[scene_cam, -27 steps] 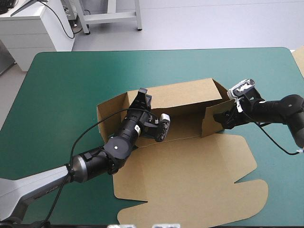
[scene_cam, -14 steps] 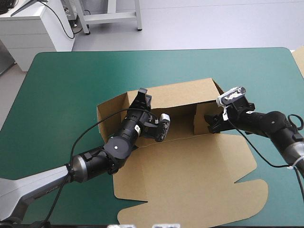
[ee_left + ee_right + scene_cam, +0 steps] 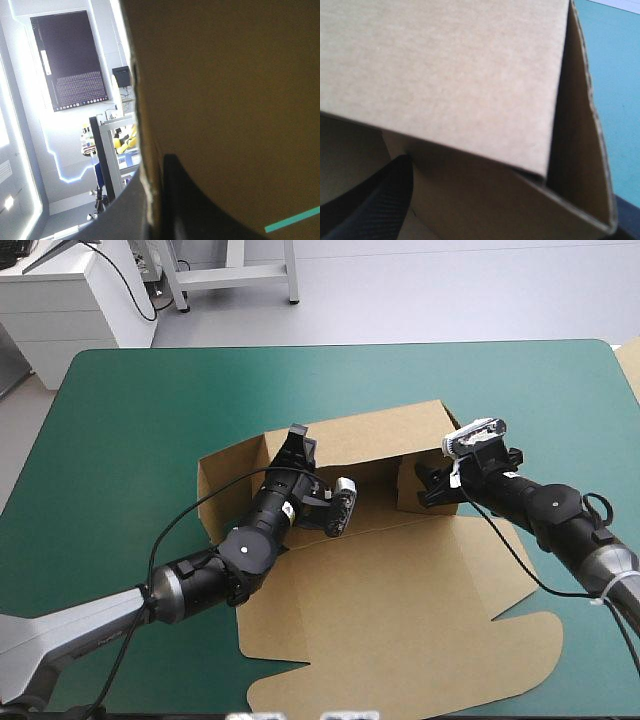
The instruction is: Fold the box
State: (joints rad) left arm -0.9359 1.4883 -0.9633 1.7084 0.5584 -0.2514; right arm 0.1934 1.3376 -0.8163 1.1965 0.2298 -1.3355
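Brown box [image 3: 385, 570] is sitting mid-bench [image 3: 130, 410], long axis running left-right, back wall [image 3: 370, 435] standing, lid [image 3: 420, 640] lying flat toward the near edge. Left gripper [image 3: 297, 445] is clamping the back wall's top edge near its left end with the board sandwiched in it, so it's bracing that wall upright. Right gripper [image 3: 432, 485] is working at the right end flap [image 3: 405, 490], which is standing swung inward across the tray's right end. It's just pushing, not grasping, since its jaws are part open. Key relation: the flap is lying directly ahead of the right gripper, crosswise to the long axis, so I'm judging the next push is going leftward along that axis. Right arm is nearer, left is anchoring. Left end flap [image 3: 225, 480] is looking raised but not tucked.
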